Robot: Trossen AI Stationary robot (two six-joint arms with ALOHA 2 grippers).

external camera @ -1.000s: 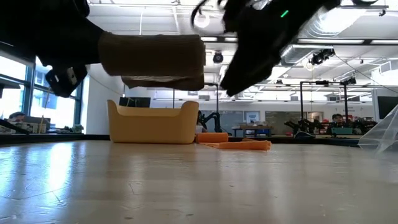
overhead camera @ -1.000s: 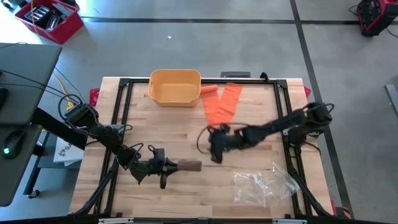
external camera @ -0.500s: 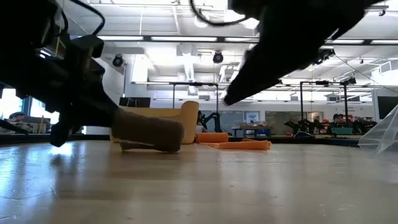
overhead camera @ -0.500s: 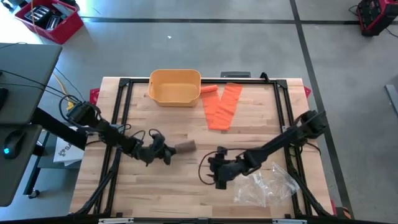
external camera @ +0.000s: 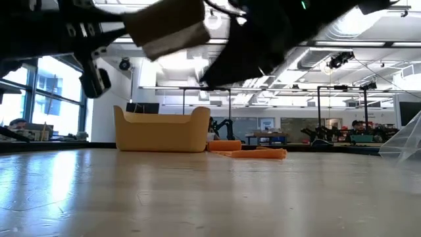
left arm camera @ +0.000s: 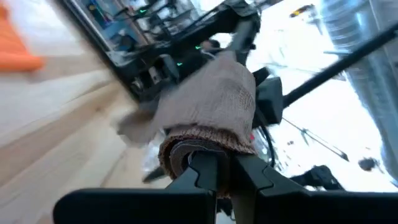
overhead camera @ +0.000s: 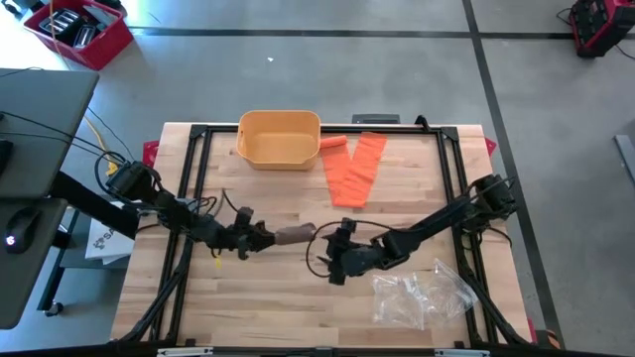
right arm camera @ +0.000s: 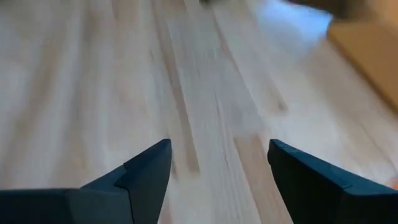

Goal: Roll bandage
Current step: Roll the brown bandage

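Holding the bandage roll (overhead camera: 295, 234) clamped above the middle of the table, the left gripper (overhead camera: 266, 237) could let its loose tail unravel (right gripper (overhead camera: 335, 260) gapes empty).

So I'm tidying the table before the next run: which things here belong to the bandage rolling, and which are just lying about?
In the job:
- brown rolled cloth bandage, lifted off the table
- left claw, shut on the bandage's end
- right claw, open, beside the roll

Lying about:
- yellow plastic tub
- orange flat cloth strips
- clear crumpled plastic bag
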